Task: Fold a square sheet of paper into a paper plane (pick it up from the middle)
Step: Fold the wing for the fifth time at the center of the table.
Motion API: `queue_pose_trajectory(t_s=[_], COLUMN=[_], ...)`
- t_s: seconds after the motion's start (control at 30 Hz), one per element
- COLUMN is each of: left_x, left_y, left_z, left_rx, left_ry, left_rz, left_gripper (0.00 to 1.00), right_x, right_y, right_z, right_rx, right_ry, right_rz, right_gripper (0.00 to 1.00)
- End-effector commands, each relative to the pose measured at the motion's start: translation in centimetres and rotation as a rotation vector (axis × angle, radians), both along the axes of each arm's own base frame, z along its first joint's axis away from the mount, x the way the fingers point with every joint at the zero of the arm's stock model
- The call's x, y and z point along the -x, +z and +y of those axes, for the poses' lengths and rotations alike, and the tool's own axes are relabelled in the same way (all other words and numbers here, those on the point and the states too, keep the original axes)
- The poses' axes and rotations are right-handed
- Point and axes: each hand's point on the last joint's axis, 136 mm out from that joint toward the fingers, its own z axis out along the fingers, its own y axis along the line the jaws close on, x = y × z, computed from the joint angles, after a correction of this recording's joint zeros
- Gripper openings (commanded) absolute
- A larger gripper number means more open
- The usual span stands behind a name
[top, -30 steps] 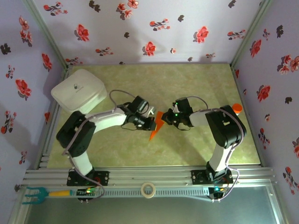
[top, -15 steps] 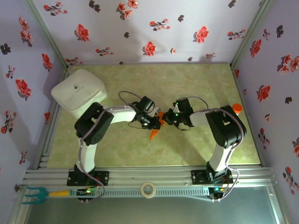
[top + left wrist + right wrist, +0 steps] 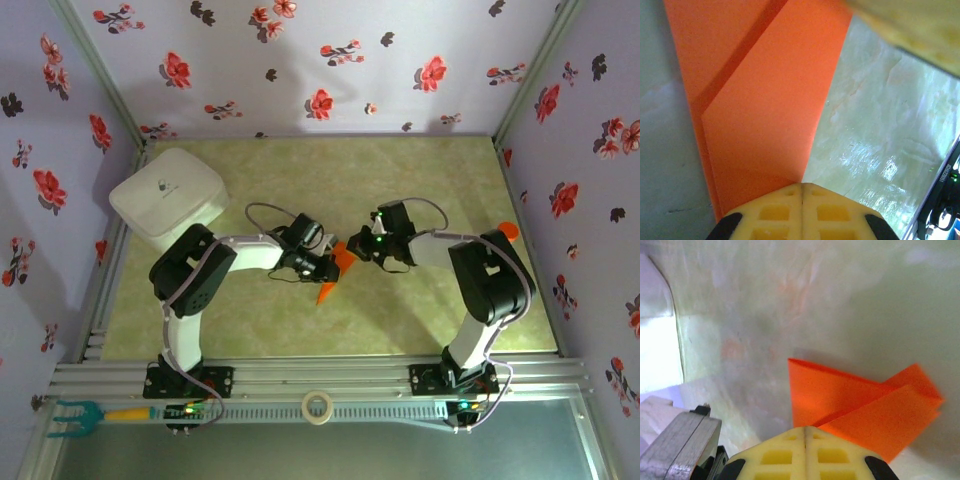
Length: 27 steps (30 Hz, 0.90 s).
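The square sheet of paper (image 3: 334,273), bright orange and already creased into a layered wedge, lies near the middle of the green table (image 3: 300,170), between the two grippers. In the top view its pointed near end and much of its wider far part show; some of the rest is covered by the left fingers.

The left gripper (image 3: 327,268) has its jaws pressed together. In the left wrist view the paper (image 3: 765,115) runs straight into the closed yellow tips (image 3: 801,187), so it appears pinched there, though the contact itself is hidden. A blurred yellow shape at that view's upper right is too out of focus to identify.

The right gripper (image 3: 358,252) is likewise closed. In the right wrist view two overlapping flaps (image 3: 865,410) pass under its tips (image 3: 805,429), and the paper's near edge is cut off by them.

Whether the sheet rests on the table or hangs clear cannot be told. An orange cap (image 3: 508,230) is half hidden behind the right arm.
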Motion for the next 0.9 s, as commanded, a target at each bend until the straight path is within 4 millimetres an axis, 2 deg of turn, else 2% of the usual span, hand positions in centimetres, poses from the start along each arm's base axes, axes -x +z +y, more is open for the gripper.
queue_pose_trajectory(t_s=[0.0,0.1,0.17,0.37,0.53,0.63,0.73,0.8,0.87], left_x=[1.9,1.7,1.6,1.7,1.7,1.7,1.6,1.3,0.9], left_y=[-3.0,-2.7,-2.6,-2.7,-2.6,-2.3,-1.8,-1.3,-0.7], left_z=[2.8,2.7,2.5,2.6,2.6,2.5,2.3,2.0,1.8], left_rx=[-0.135,-0.129,-0.124,-0.125,-0.124,-0.118,-0.107,-0.092,-0.076], left_ry=[0.03,0.038,0.039,0.046,0.046,0.046,0.05,0.06,0.076], left_rz=[0.094,0.093,0.093,0.099,0.099,0.098,0.089,0.082,0.073], left_gripper=[0.0,0.0,0.0,0.0,0.0,0.0,0.0,0.0,0.0], right_x=[1.1,1.1,0.3,-3.1,-5.0,-5.8,-5.9,-5.4,-4.2], right_y=[-1.8,-3.5,-4.2,-4.1,-3.7,-2.4,0.5,2.2,3.2], right_z=[0.1,-0.8,-1.6,-4.7,-6.6,-7.0,-6.6,-6.0,-4.5], right_rx=[0.016,0.055,0.063,0.056,0.053,0.02,-0.009,-0.015,-0.017], right_ry=[0.007,-0.008,-0.025,-0.114,-0.164,-0.175,-0.166,-0.158,-0.119], right_rz=[0.037,0.064,0.074,0.065,0.051,0.024,-0.028,-0.061,-0.077], right_gripper=[0.02,0.02,0.02,0.02,0.02,0.02,0.04,0.04,0.05])
